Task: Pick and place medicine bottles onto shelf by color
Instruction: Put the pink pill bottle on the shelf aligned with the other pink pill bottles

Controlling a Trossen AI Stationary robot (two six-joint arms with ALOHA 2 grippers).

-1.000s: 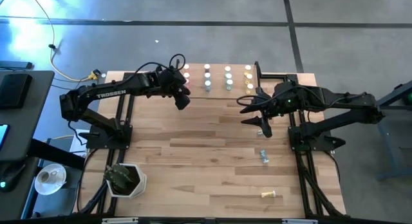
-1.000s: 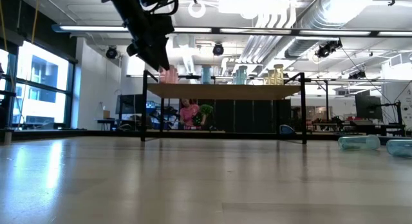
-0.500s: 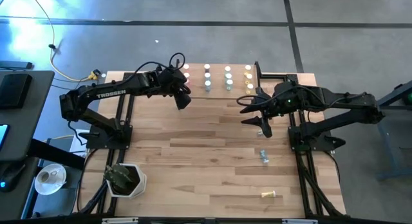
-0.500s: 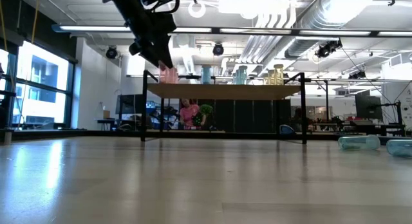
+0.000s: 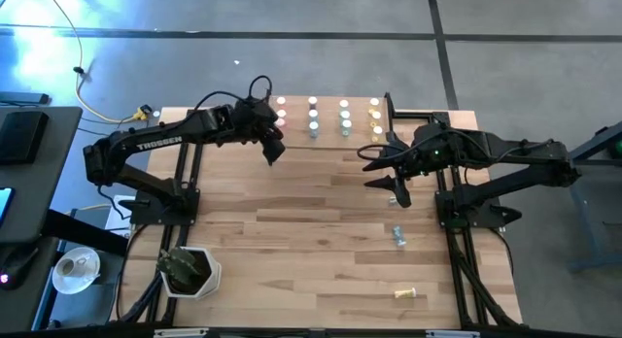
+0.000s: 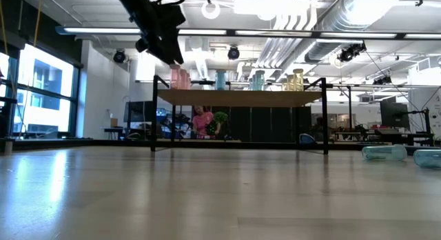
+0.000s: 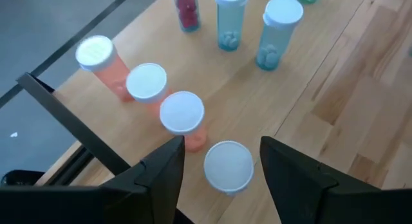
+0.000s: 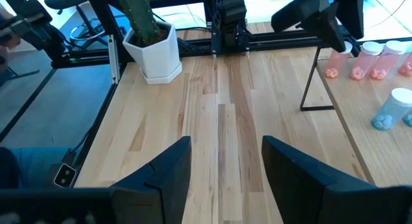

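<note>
The shelf (image 5: 328, 121) stands at the table's far middle, with bottles upright on it in columns: pink (image 5: 282, 110), blue (image 5: 313, 115), green (image 5: 344, 115) and yellow (image 5: 374, 115). My left gripper (image 7: 222, 141) hangs open over the near end of the pink row. Its fingers stand apart on either side of the nearest pink bottle's white cap (image 7: 228, 166) without touching it. In the low view it hovers just above the pink bottles (image 6: 180, 78). My right gripper (image 5: 374, 171) waits open in the air near the shelf's right end.
Two bluish bottles (image 5: 398, 234) and a yellow one (image 5: 409, 295) lie loose on the table's right near part. A potted plant in a white pot (image 5: 190, 270) stands at the near left. The middle of the tabletop is bare wood.
My left gripper has risen a little off the pink bottles on the shelf and tipped slightly, its fingers staying open. The nearest pink bottle stays standing on the shelf.
</note>
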